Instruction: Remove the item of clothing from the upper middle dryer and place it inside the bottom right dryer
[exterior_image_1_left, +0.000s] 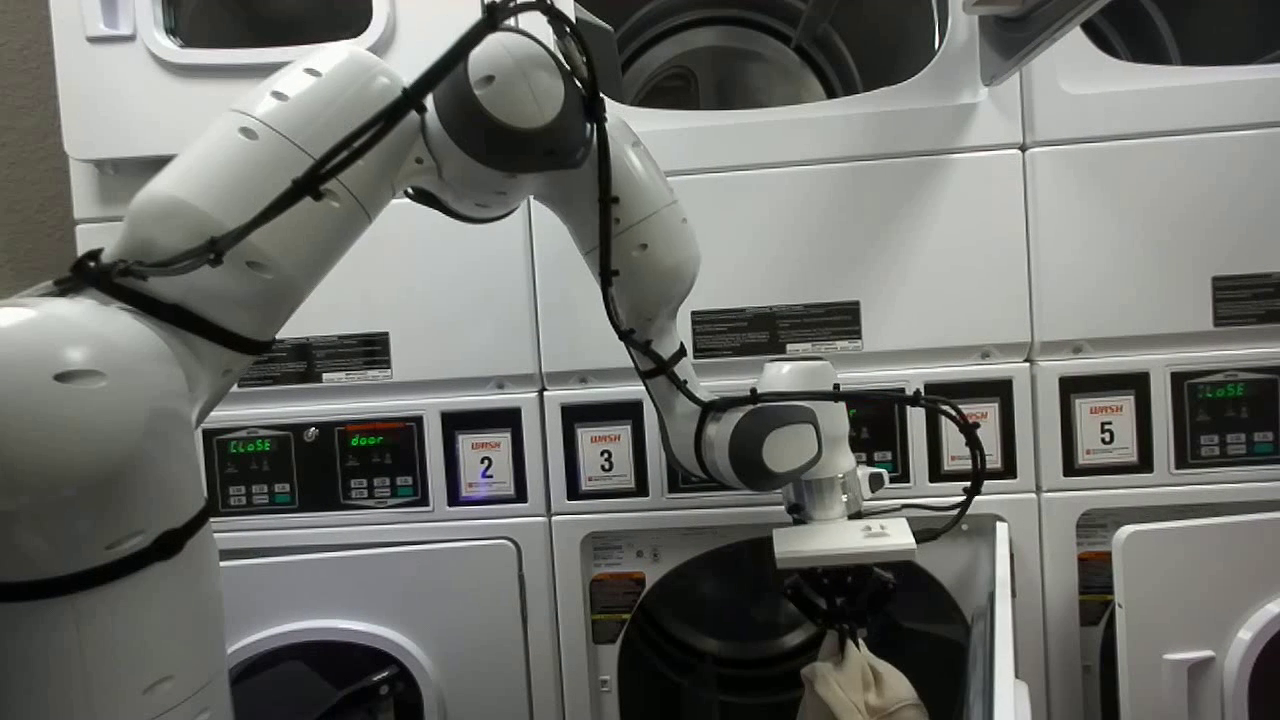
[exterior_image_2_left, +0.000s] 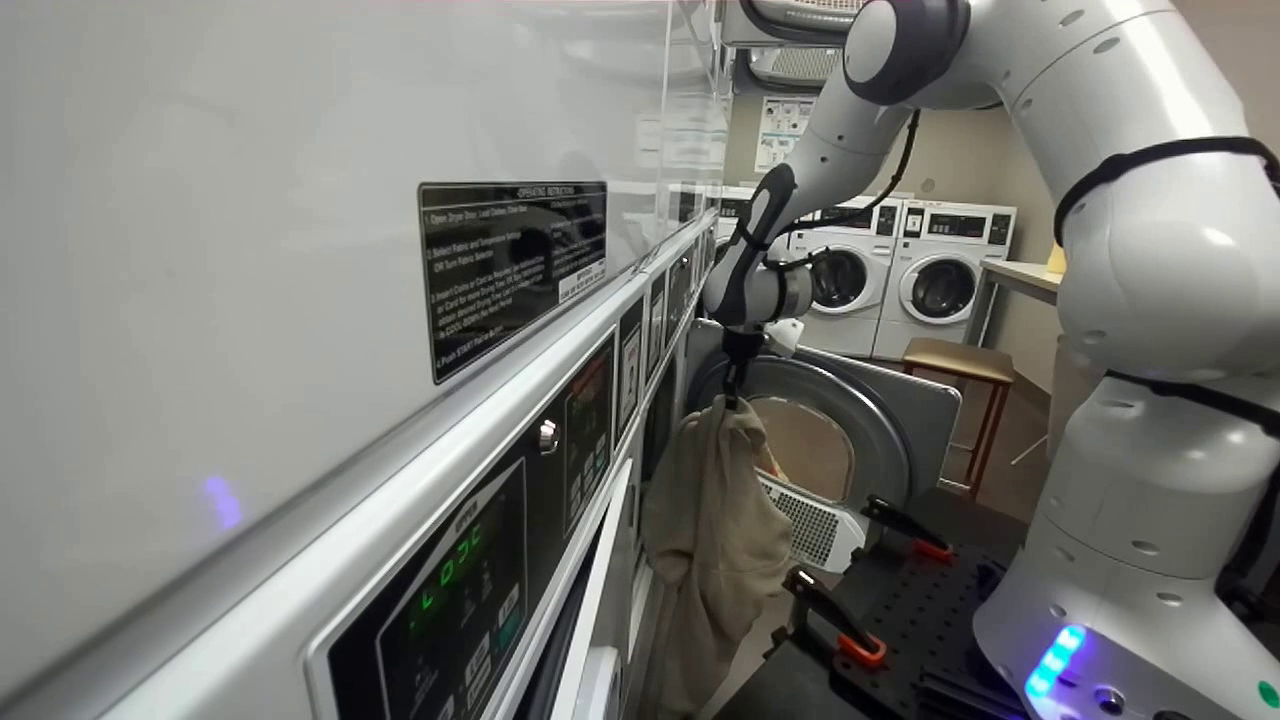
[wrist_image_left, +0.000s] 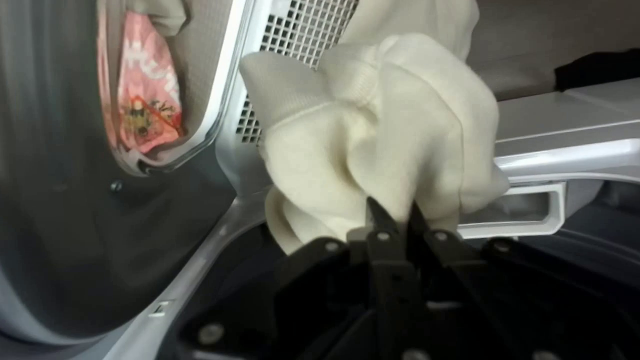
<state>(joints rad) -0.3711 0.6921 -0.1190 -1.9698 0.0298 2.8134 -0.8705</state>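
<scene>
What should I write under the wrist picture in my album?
The robot's gripper pinches a bunched cream garment beside an open dryer door.

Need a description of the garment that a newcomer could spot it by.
Start at the wall of stacked white dryers, then follow the robot arm down to its black pincer. The garment hangs from it: limp, wrinkled beige cloth, set apart from the rigid, mostly white dryers and arm.

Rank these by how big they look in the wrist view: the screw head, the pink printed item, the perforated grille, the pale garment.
1. Pale garment
2. Pink printed item and perforated grille: too alike to rank, as the garment covers part of the grille
3. Screw head
</scene>
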